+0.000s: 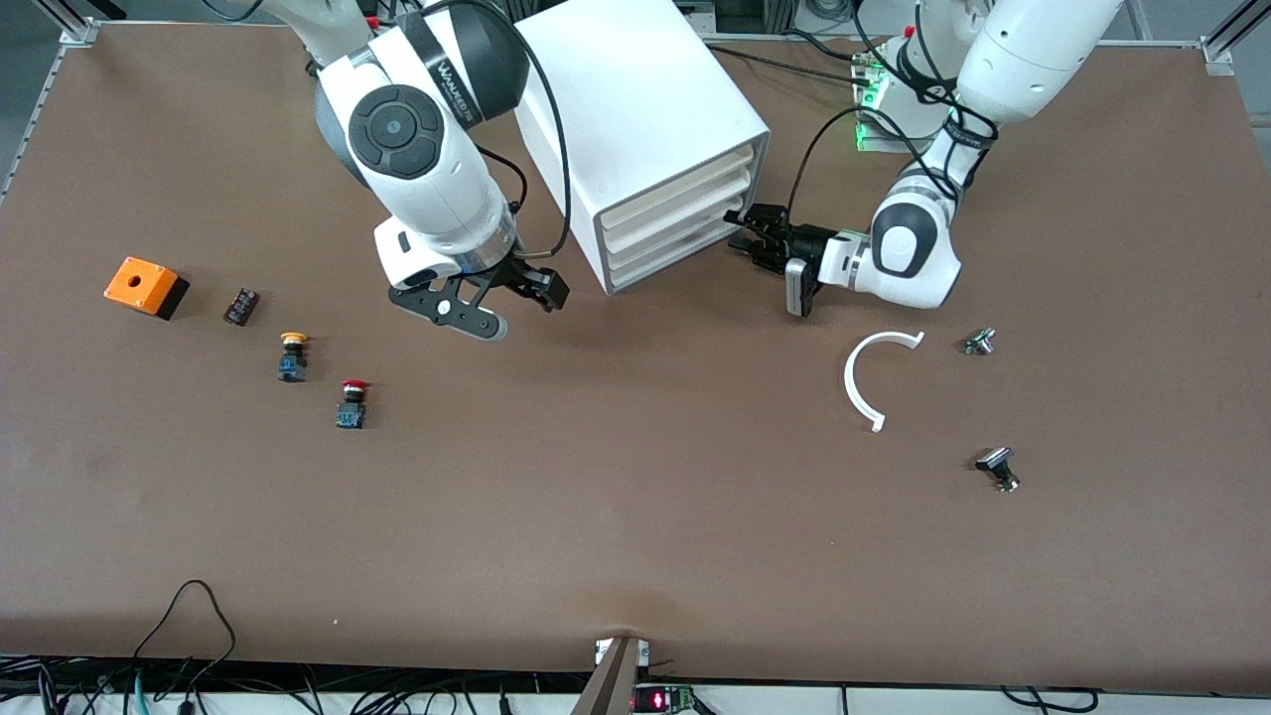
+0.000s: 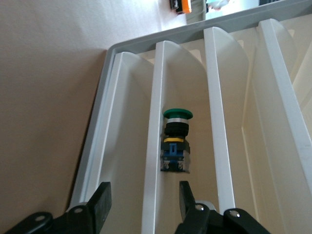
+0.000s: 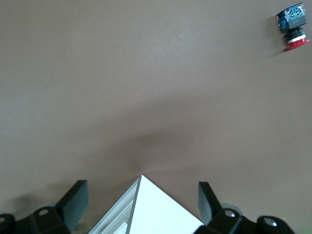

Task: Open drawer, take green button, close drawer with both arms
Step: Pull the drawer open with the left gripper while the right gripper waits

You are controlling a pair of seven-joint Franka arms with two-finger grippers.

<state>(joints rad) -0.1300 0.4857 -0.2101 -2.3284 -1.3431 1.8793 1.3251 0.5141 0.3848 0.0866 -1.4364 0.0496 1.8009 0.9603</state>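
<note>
Table (image 1: 635, 516), brown, wide. Cabinet (image 1: 645, 119) white, standing toward the robots' bases, its stacked drawer fronts angled toward the left arm's end.

Right arm (image 1: 417, 149) hangs over the table beside the cabinet; right gripper (image 1: 496, 303) over bare table by the cabinet's lower corner, fingers spread apart, nothing between them. Right wrist view shows that white corner between the two fingers.

Left arm (image 1: 918, 238) reaches in level; left gripper (image 1: 750, 233) at the drawer fronts, jaws parted and empty.

Left wrist view: drawer (image 2: 131, 146) trays seen edge-on, white dividers. Button (image 2: 176, 141), green cap, lies in the slot between two dividers, just ahead of the gripper, in line with one finger (image 2: 187, 200), not touched.

White curved strip (image 1: 869, 382) lies near the left arm's end.

Orange box (image 1: 144, 286), yellow button (image 1: 293, 356), red button (image 1: 353, 402) toward the right arm's end
</note>
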